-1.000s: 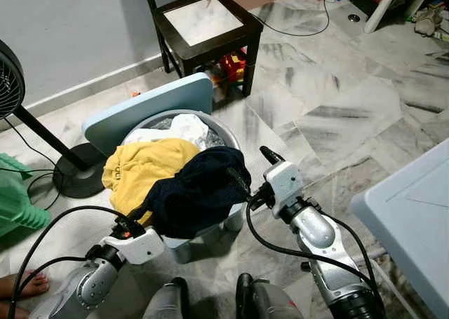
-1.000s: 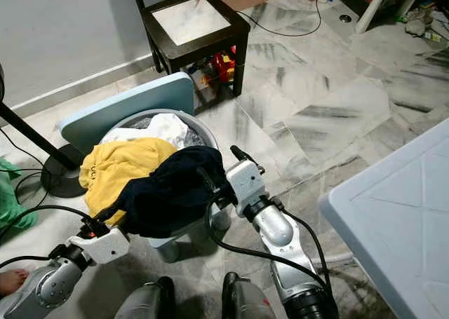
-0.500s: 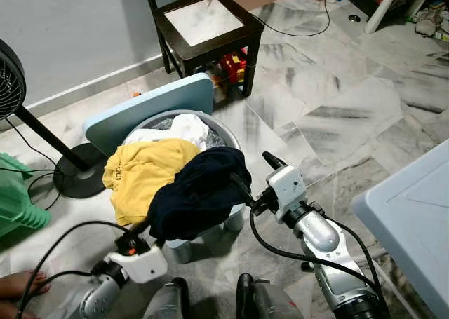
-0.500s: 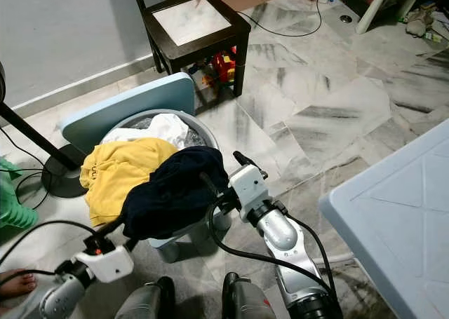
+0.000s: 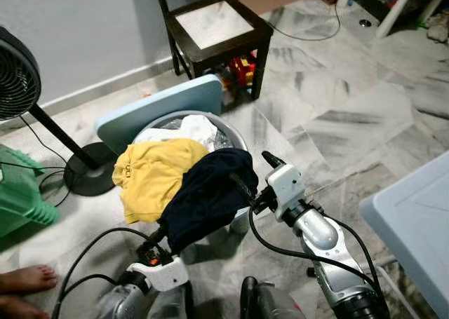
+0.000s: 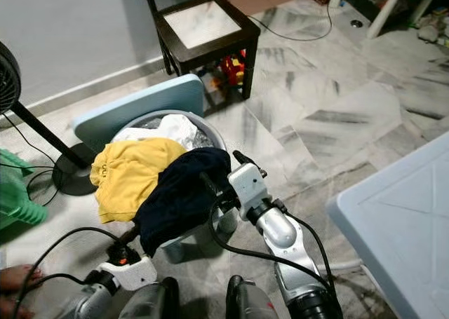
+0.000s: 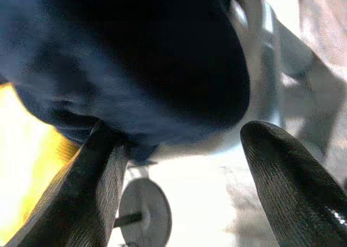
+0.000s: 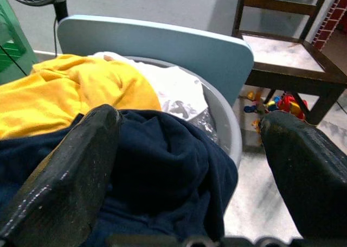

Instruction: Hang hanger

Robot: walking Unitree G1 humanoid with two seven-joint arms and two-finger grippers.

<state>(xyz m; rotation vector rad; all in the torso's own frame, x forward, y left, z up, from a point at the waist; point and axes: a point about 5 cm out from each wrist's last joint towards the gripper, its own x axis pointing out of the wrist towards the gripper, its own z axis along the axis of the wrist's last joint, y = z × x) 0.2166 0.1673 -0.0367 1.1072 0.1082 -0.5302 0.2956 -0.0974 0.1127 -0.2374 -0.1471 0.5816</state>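
Observation:
A grey laundry basket point(image 5: 237, 138) on a light-blue chair holds a yellow shirt point(image 5: 151, 175), a white cloth point(image 5: 196, 128) and a navy garment point(image 5: 207, 196) that drapes over its near rim. My right gripper point(image 5: 254, 173) is open at the garment's right edge, and the navy cloth point(image 8: 162, 171) lies between its spread fingers. Low on the near side, my left gripper point(image 5: 157, 236) points up under the garment's hanging hem. It is open, with one finger point(image 7: 92, 187) against the navy cloth point(image 7: 135, 68).
The light-blue chair's back rises behind the basket. Beyond it stands a dark chair point(image 5: 217, 28) with toys underneath. A fan point(image 5: 17, 73) and a green basket point(image 5: 21, 193) are at the left, a light-blue table point(image 5: 414, 221) at the right. A person's feet point(image 5: 24, 280) show at the bottom left.
My left arm has dropped lower and swung toward the middle, so its gripper now sits under the navy garment's hem. The camera shifted slightly. The right gripper has barely moved.

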